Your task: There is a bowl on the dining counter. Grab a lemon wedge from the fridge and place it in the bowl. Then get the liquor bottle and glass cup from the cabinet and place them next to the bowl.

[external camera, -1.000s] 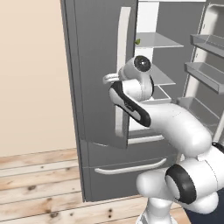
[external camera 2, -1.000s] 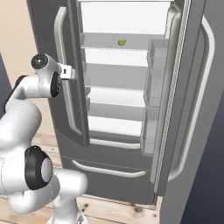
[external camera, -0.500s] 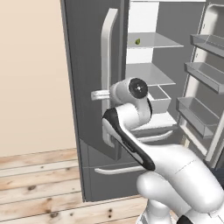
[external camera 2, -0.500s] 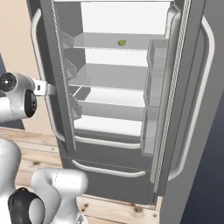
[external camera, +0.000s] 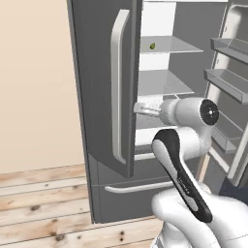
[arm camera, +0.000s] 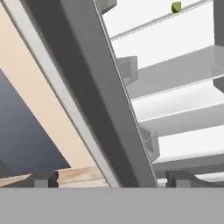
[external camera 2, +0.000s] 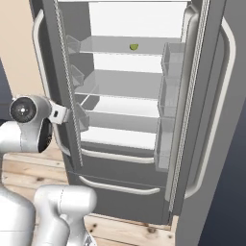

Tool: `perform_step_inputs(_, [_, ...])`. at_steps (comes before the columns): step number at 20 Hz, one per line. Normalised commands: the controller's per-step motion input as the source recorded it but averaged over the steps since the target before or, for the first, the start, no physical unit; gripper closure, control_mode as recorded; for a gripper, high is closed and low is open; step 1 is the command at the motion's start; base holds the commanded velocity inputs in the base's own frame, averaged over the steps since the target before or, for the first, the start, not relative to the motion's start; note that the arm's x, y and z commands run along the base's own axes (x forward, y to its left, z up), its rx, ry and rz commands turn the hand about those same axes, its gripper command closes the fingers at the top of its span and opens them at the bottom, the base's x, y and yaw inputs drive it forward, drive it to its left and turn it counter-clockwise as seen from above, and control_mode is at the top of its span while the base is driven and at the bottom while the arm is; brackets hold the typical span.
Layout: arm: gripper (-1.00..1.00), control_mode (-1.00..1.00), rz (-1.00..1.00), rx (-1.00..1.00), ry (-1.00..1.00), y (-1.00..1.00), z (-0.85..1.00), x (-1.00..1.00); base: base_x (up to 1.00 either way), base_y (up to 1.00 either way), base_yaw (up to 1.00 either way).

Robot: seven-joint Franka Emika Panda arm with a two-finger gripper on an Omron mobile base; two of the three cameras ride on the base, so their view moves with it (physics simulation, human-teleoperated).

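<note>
The fridge (external camera 2: 139,158) is standing with both doors swung open. The gripper (arm camera: 111,179) is spreading wide around the left door's edge, gripping nothing. The lemon wedge (external camera 2: 134,46) is sitting on the top shelf, well above the hand.

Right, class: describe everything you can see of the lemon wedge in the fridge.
The lemon wedge is a small yellow-green piece, too small to show rind or flesh. It lies alone on an upper pale shelf inside the open fridge, towards the front, with nothing beside it. In the hand view it shows as a tiny green lump at the shelf's edge. Nothing but the shelf touches it.
</note>
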Motion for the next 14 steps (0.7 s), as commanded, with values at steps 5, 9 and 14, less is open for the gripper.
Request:
perform_step_inputs(5, [-1.0, -1.0, 0.0, 0.24, 0.08, -0.84, 0.12, 0.05, 0.0, 0.0, 0.0])
perform_step_inputs(9, [-1.0, -1.0, 0.0, 0.23, 0.12, -0.6, 0.08, 0.52, 0.0, 0.0, 0.0])
perform_step_inputs(14, [-1.0, -1.0, 0.0, 0.24, 0.19, -0.34, 0.03, 0.82, 0.0, 0.0, 0.0])
